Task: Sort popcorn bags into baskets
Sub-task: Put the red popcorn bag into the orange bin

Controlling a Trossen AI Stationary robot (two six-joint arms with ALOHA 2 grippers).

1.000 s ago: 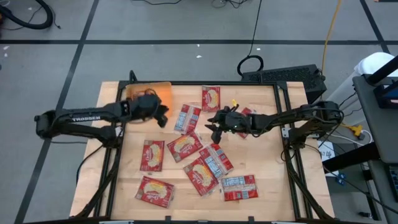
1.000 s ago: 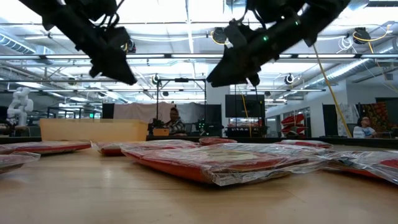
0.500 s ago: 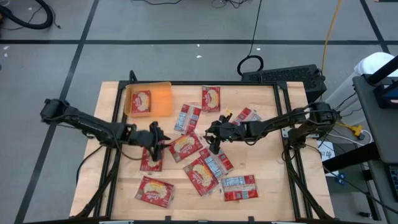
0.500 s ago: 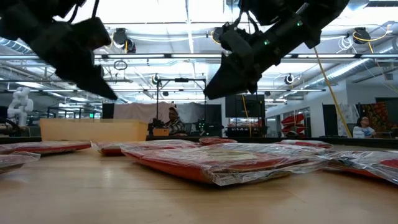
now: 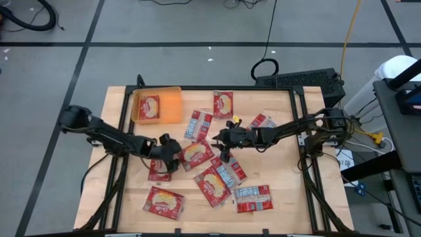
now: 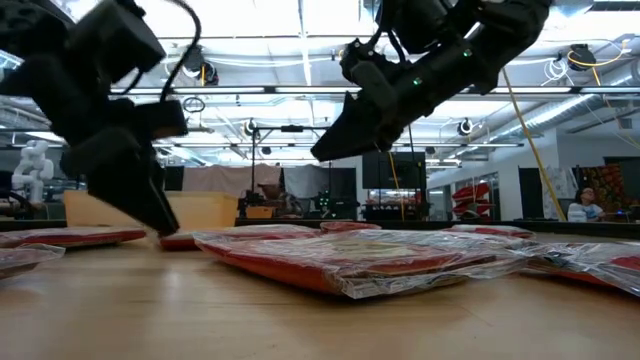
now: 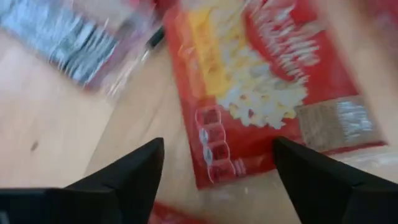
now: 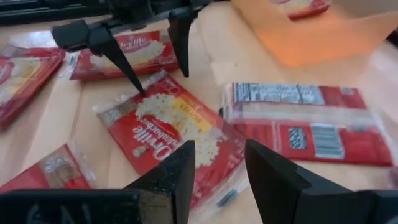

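So the tabletop (image 5: 283, 171) is pale wood planks, with flat rectangular popcorn bags (image 5: 217, 181) scattered over the middle and front of it. They're crinkly clear-wrapped packets, red with a yellow-cream popcorn picture, and a few lie flipped to a white-blue label side. One packet (image 5: 149, 107) already lies inside the orange bin (image 5: 172, 105), a shallow, smooth-walled rectangular tub at the back left corner of the tabletop.

The left claw (image 5: 170, 155) is down low over the left-middle of the tabletop, its two dark fingers spread wide and pinching nothing. Its tips sit just by the bag (image 5: 158, 170) under it and next to the one (image 5: 195, 155) lying in the middle; in the left wrist view that red packet (image 7: 267, 81) shows between the splayed fingers.

The right claw (image 5: 222, 143) hangs over the centre, just beside that same middle bag, fingers parted a bit with nothing between them. In the right wrist view the packet (image 8: 168, 134) lies just beyond its tips.
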